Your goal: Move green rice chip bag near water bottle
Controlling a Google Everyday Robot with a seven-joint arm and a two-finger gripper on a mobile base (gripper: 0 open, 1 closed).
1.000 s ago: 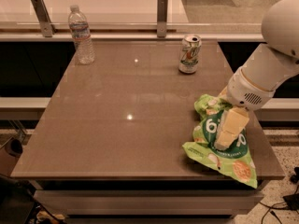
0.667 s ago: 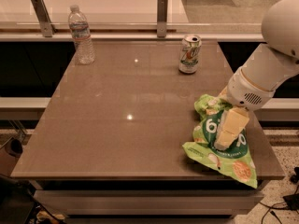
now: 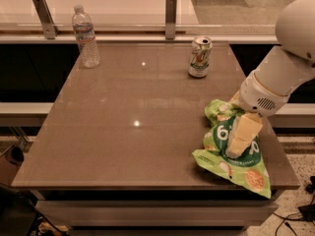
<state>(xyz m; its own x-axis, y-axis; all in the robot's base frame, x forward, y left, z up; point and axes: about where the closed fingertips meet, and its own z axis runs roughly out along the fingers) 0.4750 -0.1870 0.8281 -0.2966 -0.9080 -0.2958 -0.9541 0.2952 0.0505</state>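
The green rice chip bag (image 3: 235,162) lies crinkled on the front right part of the table, its lower corner hanging over the front edge. My gripper (image 3: 242,135) comes down from the white arm (image 3: 283,77) on the right and sits on the middle of the bag, covering part of its dark-green round label. The water bottle (image 3: 85,37), clear with a white cap, stands upright at the far left corner of the table, far from the bag.
A green-and-white soda can (image 3: 200,57) stands upright at the far middle-right of the brown table (image 3: 133,127). Two metal posts (image 3: 170,16) rise behind the table's back edge. Cables lie on the floor at the right.
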